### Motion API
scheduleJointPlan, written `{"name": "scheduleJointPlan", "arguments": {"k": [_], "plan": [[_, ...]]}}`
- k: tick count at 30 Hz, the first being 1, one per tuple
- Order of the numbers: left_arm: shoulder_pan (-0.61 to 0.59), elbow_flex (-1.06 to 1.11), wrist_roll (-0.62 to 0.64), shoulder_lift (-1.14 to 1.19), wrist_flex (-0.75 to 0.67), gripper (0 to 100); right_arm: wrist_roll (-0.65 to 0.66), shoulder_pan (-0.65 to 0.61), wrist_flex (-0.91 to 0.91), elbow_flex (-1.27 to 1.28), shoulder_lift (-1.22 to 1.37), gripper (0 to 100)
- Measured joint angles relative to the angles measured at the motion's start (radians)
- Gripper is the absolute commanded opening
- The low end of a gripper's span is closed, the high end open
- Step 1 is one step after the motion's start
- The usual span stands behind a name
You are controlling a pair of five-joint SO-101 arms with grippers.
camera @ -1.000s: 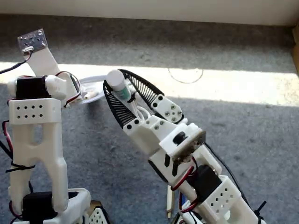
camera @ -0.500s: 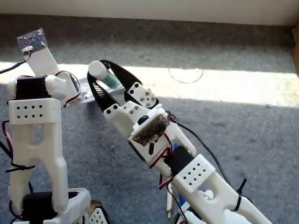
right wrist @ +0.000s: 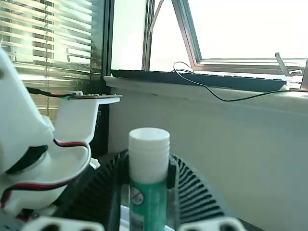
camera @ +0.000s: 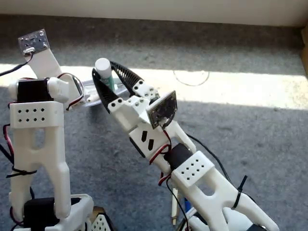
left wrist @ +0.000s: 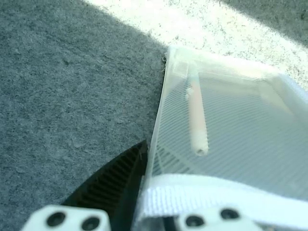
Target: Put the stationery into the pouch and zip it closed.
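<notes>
upper left of the high view: the right hand (camera: 107, 73) squeezes a glue stick (camera: 103, 65), its white cap pointing out past the tips. the left hand (left wrist: 144, 192) pinches the edge of the clear pouch (left wrist: 250, 144) on the grey bench (camera: 240, 144). a pale pen (left wrist: 196, 120) lies inside.

A grey, carpet-like tabletop (camera: 250, 139) is crossed by a bright band of sunlight (camera: 240, 89) toward its far side. Beyond rise a pale wall (right wrist: 231, 144), a window (right wrist: 240, 29) and, left, blinds (right wrist: 48, 33).
</notes>
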Motion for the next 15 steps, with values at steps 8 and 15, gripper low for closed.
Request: {"name": "scheduleJointPlan", "arguments": {"k": [8, 15], "plan": [[0.002, 0.0, 0.002, 0.0, 0.0, 4, 0.0, 0.031, -0.014, -0.003, 0.044, 0.6], [0.002, 0.0, 0.002, 0.0, 0.0, 4, 0.0, 0.031, -0.017, -0.003, 0.046, 3.4]]}}
